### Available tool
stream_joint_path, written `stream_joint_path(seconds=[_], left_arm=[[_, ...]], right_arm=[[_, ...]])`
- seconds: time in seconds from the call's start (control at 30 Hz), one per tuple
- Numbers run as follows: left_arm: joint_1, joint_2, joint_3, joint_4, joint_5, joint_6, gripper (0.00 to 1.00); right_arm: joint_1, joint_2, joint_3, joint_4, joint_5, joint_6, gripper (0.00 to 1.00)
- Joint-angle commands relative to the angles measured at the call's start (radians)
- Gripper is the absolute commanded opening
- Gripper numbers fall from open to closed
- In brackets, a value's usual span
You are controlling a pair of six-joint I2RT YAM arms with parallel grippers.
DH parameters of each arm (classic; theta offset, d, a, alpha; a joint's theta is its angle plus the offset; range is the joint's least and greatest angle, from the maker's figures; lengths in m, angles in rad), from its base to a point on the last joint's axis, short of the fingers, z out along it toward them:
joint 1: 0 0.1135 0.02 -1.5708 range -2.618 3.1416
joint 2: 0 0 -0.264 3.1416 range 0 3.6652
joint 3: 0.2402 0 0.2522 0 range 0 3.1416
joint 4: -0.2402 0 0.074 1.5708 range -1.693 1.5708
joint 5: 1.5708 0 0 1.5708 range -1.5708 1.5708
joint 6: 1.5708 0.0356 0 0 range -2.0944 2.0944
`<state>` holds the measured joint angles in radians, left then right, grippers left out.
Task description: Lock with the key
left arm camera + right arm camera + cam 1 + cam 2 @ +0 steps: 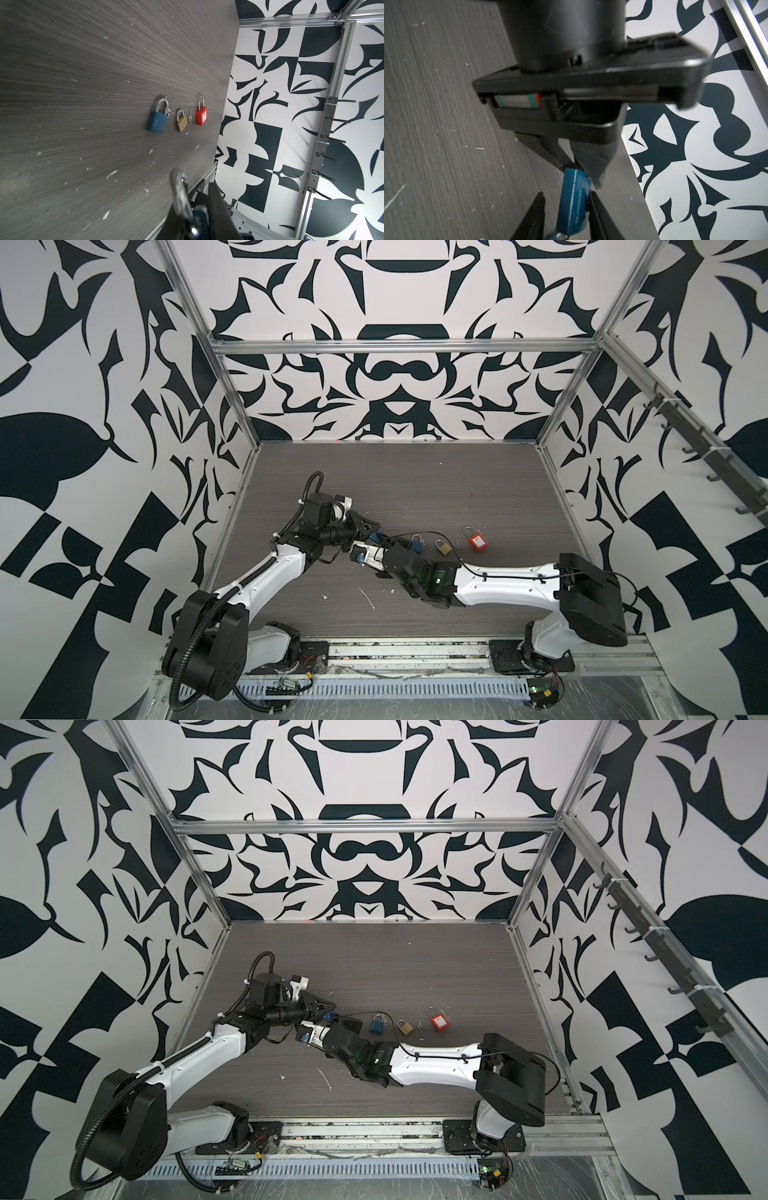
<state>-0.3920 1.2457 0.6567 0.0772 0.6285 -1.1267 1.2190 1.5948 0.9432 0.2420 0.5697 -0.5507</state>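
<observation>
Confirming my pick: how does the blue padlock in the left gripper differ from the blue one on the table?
The held blue padlock is off the table, pinched at its shackle end by the left gripper; the loose blue padlock lies flat on it. The right gripper straddles the held one's body; no gripper touches the loose one. Both have blue bodies with the same lettering and silver shackles.

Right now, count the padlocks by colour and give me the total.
blue padlock: 2, one lying flat, one held aloft
brass padlock: 1
red padlock: 1
Total: 4
</observation>
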Motion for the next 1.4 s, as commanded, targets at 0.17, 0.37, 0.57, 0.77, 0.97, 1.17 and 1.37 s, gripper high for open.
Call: stream_joint_path(seconds=[0.17, 0.37, 0.57, 0.77, 0.97, 1.17, 1.37], left_arm=[[-0.006, -0.033, -0.012, 0.040, 0.046, -0.016, 0.00], [-0.007, -0.028, -0.014, 0.088, 0.073, -0.042, 0.00], [0.019, -0.026, 0.059, 0.040, 0.033, 0.074, 0.75], [0.141, -0.050, 0.129, 0.032, -0.030, 0.249, 0.90], [0.286, -0.081, -0.027, 0.395, 0.116, 0.267, 0.86], [0.279, -0.075, -0.140, 0.614, 0.224, 0.230, 0.81], [0.249, -0.080, -0.184, 0.699, 0.269, 0.202, 0.76]], right_arm=[[-0.004, -0.001, 0.032, 0.082, 0.047, -0.024, 0.14], [-0.037, 0.013, 0.029, 0.111, 0.062, -0.011, 0.00], [-0.135, -0.036, 0.082, -0.094, -0.143, 0.199, 0.00], [-0.369, -0.044, 0.264, -0.513, -0.742, 0.551, 0.00], [-0.588, -0.110, 0.211, -0.467, -1.299, 0.883, 0.00], [-0.695, -0.095, 0.117, -0.126, -1.628, 1.262, 0.00], [-0.696, -0.049, 0.109, -0.007, -1.687, 1.360, 0.00]])
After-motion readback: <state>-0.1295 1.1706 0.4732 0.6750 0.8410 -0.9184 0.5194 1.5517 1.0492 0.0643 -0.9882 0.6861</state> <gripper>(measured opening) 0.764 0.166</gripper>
